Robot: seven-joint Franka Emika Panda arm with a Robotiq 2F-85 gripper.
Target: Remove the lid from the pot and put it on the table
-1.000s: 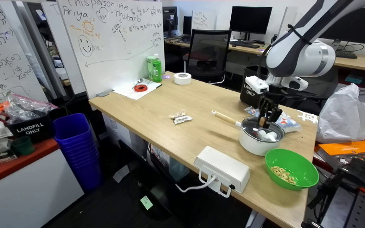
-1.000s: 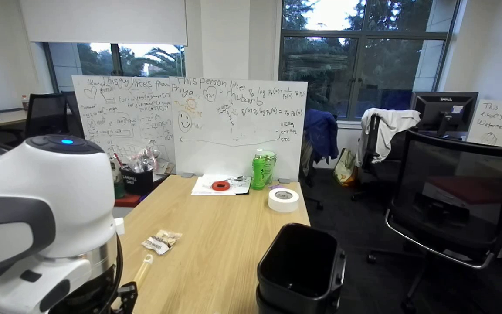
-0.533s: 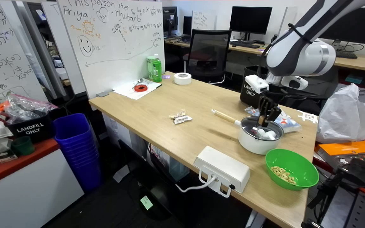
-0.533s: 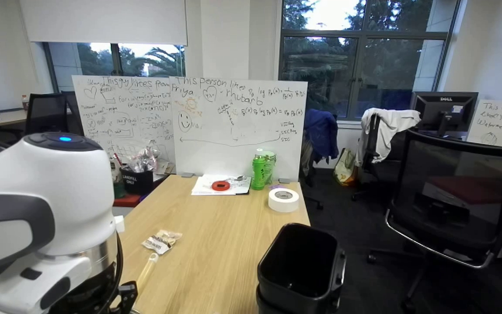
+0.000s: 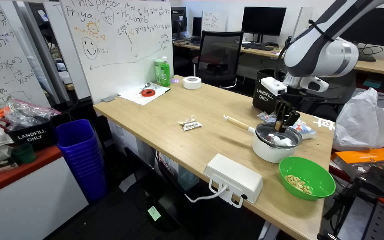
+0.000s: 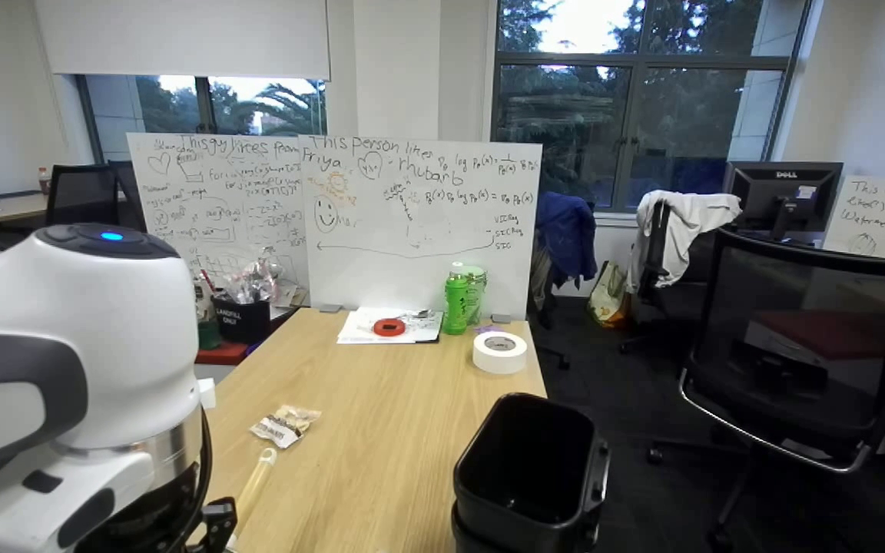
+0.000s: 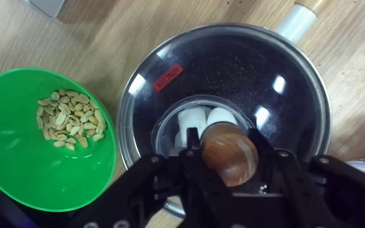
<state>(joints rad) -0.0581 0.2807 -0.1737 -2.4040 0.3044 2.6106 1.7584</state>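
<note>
Setting down on the long, light wood-topped table (image 5: 218, 105), which stretches toward ten o'clock from the whitish round metal pot (image 5: 268, 153) in an exterior view, should call for a level lift, then slow lowering. The flat, round see-through lid with a thin metal rim (image 7: 227, 82) is just over the pot, seemingly free of it; the black two-fingered gripper (image 7: 223, 134) clasps its round brown wooden knob (image 7: 230, 155). In the wrist view the lid looks dark, glinting near ten and two o'clock.

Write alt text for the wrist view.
Robot gripper clasping the wooden knob of a round glass lid over a saucepan on a wood-grain table. At the left of the picture, a green bowl holds shelled peanuts; dark gripper parts block much of the lower edge.
</note>
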